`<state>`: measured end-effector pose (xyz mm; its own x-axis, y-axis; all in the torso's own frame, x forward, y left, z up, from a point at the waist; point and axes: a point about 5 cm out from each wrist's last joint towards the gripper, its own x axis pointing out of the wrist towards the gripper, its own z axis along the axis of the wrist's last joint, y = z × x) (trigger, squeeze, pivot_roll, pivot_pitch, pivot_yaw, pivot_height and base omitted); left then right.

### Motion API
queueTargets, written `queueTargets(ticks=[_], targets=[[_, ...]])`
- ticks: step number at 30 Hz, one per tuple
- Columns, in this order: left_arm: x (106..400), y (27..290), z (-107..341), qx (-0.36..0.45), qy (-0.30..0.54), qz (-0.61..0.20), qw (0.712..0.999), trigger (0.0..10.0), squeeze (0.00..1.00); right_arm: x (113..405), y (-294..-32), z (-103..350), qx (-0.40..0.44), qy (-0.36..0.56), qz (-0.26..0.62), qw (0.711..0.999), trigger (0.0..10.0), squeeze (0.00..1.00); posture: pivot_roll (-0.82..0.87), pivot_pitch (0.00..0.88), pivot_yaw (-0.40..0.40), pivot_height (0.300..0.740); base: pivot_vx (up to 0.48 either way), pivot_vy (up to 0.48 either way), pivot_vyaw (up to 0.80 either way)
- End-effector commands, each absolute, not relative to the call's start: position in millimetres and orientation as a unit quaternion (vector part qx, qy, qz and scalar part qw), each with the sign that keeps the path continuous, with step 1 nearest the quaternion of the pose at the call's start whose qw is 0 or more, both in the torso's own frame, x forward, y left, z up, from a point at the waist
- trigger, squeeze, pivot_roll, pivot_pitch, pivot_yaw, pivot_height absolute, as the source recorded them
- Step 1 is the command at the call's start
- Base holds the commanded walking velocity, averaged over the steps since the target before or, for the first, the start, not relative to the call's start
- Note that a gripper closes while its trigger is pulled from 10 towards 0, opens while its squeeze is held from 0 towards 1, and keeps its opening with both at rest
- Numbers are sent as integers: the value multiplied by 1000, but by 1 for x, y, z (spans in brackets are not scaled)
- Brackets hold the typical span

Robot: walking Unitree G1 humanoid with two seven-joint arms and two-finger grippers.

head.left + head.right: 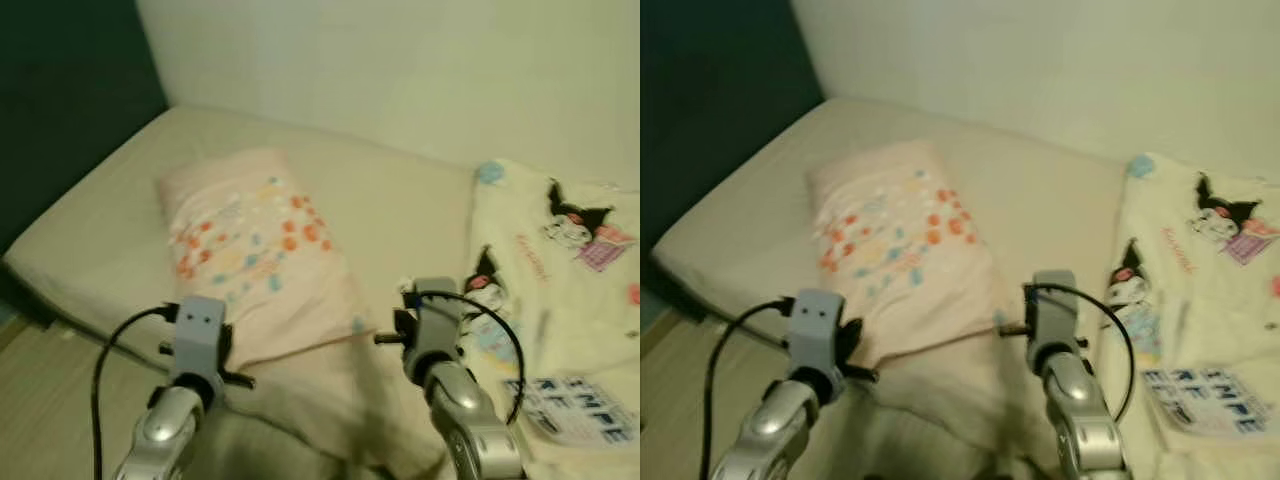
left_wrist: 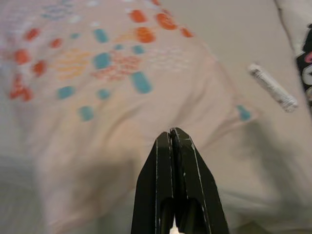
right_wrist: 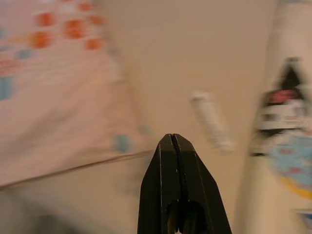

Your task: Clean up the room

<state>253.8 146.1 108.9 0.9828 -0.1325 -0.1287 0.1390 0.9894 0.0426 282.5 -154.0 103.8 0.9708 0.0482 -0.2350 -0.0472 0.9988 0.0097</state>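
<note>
- Bed [image 1: 400, 215] with beige sheet in front of robot, dark wall to its left, pale wall behind.
- Pillow [image 1: 255, 250], pink with orange and teal dots, lies askew near the front edge of the bed.
- Blanket [image 1: 560, 300], cream with cartoon prints, lies spread on the robot's right side of the bed, apart from the pillow.
- Small white tube [image 2: 273, 87] lies loose on the sheet between pillow and blanket.
- Left gripper [image 2: 174, 139]: fingers pressed together, holding nothing, hovers over the pillow's near corner.
- Right gripper [image 3: 174, 144]: fingers pressed together, empty, points at the gap of sheet near the tube.
- Progress, judged: early; nothing grasped, tube not yet picked up, pillow not squared, blanket not folded.
- Left to do, likely: remove the tube, straighten the pillow, tidy the blanket.
</note>
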Motion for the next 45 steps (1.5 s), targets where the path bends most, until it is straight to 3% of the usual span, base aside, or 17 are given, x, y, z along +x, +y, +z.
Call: queueTargets(ticks=[1,12,30,45], targets=[[250,150,101,29,84,-62,994,10000,0,280,-149,102,10,123,30,992,10000,0,-106,195,-38,740,0,0,0],[250,154,95,20,108,-59,992,10000,0,280,-148,103,10,124,34,992,10000,0,-110,190,-42,740,0,364,0],[250,147,100,38,91,-73,992,10000,0,283,-159,107,8,112,-4,994,10000,0,-106,201,-41,740,0,0,0],[254,149,99,43,92,-68,993,10000,0,283,-167,109,12,105,-21,994,10000,0,-110,202,-36,690,0,0,0]])
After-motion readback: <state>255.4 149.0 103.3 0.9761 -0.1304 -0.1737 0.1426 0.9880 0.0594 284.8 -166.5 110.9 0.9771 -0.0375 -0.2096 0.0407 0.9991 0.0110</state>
